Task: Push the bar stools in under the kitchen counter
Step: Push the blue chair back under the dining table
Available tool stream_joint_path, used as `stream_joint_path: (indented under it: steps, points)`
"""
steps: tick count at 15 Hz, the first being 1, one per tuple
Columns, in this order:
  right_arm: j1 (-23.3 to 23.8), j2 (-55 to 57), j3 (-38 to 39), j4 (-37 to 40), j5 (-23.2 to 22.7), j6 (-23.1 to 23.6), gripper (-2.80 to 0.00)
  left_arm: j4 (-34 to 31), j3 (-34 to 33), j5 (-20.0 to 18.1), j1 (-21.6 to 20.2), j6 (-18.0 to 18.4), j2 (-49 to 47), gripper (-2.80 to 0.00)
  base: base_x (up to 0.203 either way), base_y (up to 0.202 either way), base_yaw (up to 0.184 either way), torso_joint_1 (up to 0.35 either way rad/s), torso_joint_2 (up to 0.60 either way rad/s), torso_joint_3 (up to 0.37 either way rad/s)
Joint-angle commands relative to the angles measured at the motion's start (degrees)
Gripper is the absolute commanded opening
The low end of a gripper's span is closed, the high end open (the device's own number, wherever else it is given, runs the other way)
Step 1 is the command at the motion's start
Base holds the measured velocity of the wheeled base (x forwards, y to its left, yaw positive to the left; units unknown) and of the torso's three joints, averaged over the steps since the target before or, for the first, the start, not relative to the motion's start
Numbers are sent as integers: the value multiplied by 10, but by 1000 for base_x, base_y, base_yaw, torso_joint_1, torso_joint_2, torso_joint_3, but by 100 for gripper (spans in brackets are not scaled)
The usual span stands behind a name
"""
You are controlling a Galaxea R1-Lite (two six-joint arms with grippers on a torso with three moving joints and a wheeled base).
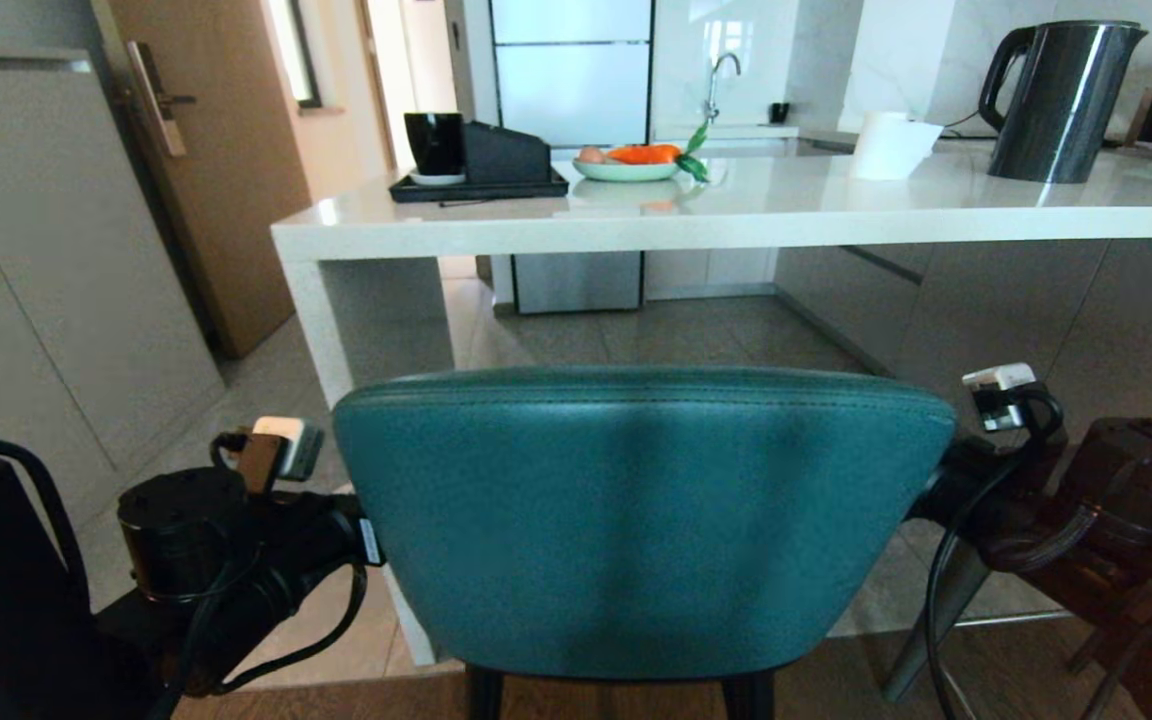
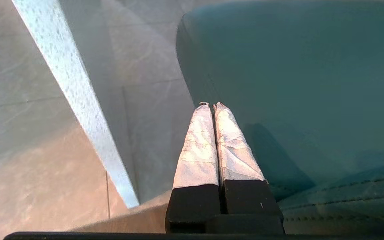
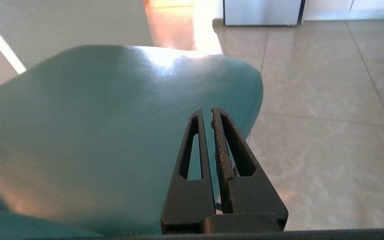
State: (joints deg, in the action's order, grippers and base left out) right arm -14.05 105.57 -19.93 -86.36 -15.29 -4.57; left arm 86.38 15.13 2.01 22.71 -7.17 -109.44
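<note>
Closest to me is the teal stool (image 1: 636, 520), its rounded leather back filling the lower middle of the head view, with two thin black legs just showing beneath it. It stands on the wooden floor (image 1: 696, 335) facing the kitchen counter (image 1: 736, 215), in front of the counter's left end and near the white side panel (image 1: 366, 320) that carries the slab. The stool's back is still on the near side of the counter's front edge, with open floor visible beyond it underneath the slab.

The left gripper (image 2: 211, 106) sits against the left edge of the backrest, its two taped fingers (image 2: 197, 146) pressed together with nothing between them, lying alongside the teal leather. The right gripper (image 3: 206, 111) is at the right edge of the backrest, its black fingers (image 3: 192, 150) nearly touching at the tips and also empty, resting by the curved corner of the back. In the head view both arms reach in from either side, so the stool is flanked by them.

On the counter top, toward the left end, a black tray (image 1: 481, 185) holds a black cup (image 1: 434, 145) and a dark box (image 1: 504, 152). Beside it is a plate of fruit (image 1: 628, 162), then a white paper roll (image 1: 891, 145), and near the right end a dark kettle (image 1: 1061, 100).
</note>
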Motion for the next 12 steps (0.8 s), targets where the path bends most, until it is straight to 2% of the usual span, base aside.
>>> stream_joint_path:
  steps: [1, 4, 8, 10, 12]
  points:
    - [-19, -15, -22, -13, -4, -4, -280, 13, -23, -6, 7, -2, 31, -280, 0, 0, 0, 0, 0, 0]
    - [-43, -8, -55, -11, 0, -8, -280, 13, -45, -7, 11, -2, 39, -280, 0, 0, 0, 0, 0, 0]
    - [-51, 12, -77, 0, 0, -11, -280, 13, -59, -6, 13, -5, 31, -280, 0, 0, 0, 0, 0, 0]
    - [-43, 32, -73, -3, -1, -7, -280, 13, -64, -6, 21, -5, 24, -280, 0, 0, 0, 0, 0, 0]
    - [-9, 38, -56, -12, -5, -7, -280, 13, -72, -4, 41, -5, 26, -280, 0, 0, 0, 0, 0, 0]
